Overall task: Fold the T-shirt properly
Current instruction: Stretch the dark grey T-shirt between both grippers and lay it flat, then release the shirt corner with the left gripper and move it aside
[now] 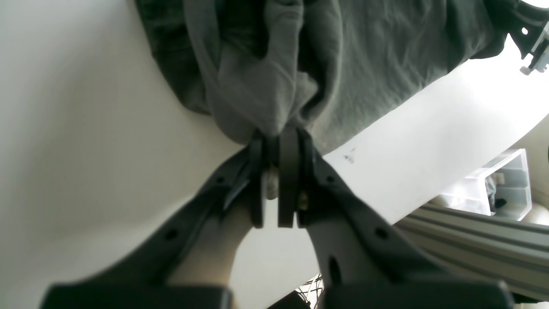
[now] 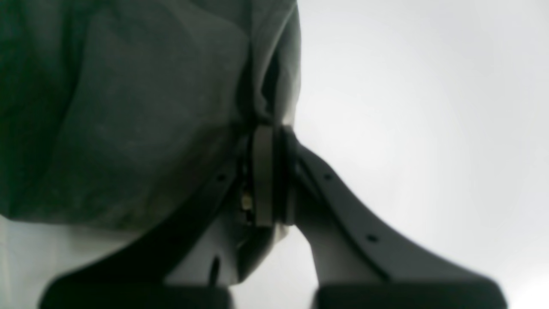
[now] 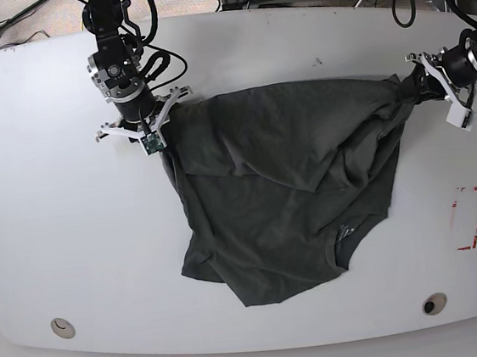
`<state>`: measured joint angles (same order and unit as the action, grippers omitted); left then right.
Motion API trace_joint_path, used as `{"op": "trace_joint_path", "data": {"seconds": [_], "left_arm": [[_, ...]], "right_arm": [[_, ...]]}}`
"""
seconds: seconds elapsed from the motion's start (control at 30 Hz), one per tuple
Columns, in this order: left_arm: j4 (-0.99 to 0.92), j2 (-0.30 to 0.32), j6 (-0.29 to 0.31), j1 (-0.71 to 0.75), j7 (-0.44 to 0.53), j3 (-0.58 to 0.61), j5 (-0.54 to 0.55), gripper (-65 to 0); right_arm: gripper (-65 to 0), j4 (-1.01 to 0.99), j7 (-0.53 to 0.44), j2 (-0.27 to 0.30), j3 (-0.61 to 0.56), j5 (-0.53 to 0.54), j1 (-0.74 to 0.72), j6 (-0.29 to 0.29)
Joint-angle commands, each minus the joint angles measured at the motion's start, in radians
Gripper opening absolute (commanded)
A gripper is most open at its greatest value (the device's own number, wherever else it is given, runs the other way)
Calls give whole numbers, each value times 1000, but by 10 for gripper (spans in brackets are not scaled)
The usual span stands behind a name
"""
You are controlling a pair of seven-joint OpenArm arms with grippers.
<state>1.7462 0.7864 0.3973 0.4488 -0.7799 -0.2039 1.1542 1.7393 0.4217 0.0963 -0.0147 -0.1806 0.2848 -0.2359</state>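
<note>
Across the far half of the table (image 3: 37, 208), the shirt (image 3: 283, 199) hangs stretched between the left tool (image 3: 414, 83) and right tool (image 3: 163, 114), each clamped on a corner: the spreading step, which likely calls for laying it flat.

The left gripper's (image 1: 279, 141) fingertips are buried in bunched shirt (image 1: 386, 56) cloth, so the pinched part cannot be identified. In the right wrist view the shirt (image 2: 120, 120) is dark and blurred, running off the frame at 9 and 12 o'clock, and it is pinched between the right gripper's (image 2: 268, 131) tips. From the base camera, the print near the shirt's (image 3: 283, 199) 5 o'clock edge is too small to read. The red mark (image 3: 469, 218) at the table's (image 3: 54, 206) 3 o'clock is unclear.
</note>
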Motion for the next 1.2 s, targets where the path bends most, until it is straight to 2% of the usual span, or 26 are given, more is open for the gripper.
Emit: {"op": "trace_joint_path", "data": {"seconds": [0.0, 0.33, 0.5, 0.57, 0.63, 0.7, 0.93, 1.07, 1.17], "left_arm": [[16, 20, 5, 17, -2, -55, 16, -650], [28, 20, 5, 77, -17, -164, 14, -636], [39, 20, 9, 74, -65, -167, 22, -483], [64, 20, 9, 69, -92, -167, 20, -369], [85, 20, 9, 51, -109, -167, 20, -294], [102, 20, 9, 31, -115, -167, 20, -253], [96, 17, 19, -68, -115, -245, 20, -243], [2, -26, 22, -204, -117, -265, 14, -242], [-75, -35, 22, -301, -117, -259, 14, -242]], "right_arm": [[-621, 20, -28, -5, -1, 3, -3, 0], [-621, 21, -34, -13, -8, 10, 0, -3], [-621, 23, -34, -34, -9, 10, -5, -3], [-621, 26, -34, -51, -8, 10, -6, -3], [-621, 26, -34, -57, -8, 10, -8, -3], [-621, 26, -34, -59, -8, 10, -8, -3], [-621, 24, -34, -73, -8, 10, -23, 0], [-621, 21, -34, -82, -1, 10, -32, 5], [-621, 21, -34, -85, -1, 10, -32, 7]]}}
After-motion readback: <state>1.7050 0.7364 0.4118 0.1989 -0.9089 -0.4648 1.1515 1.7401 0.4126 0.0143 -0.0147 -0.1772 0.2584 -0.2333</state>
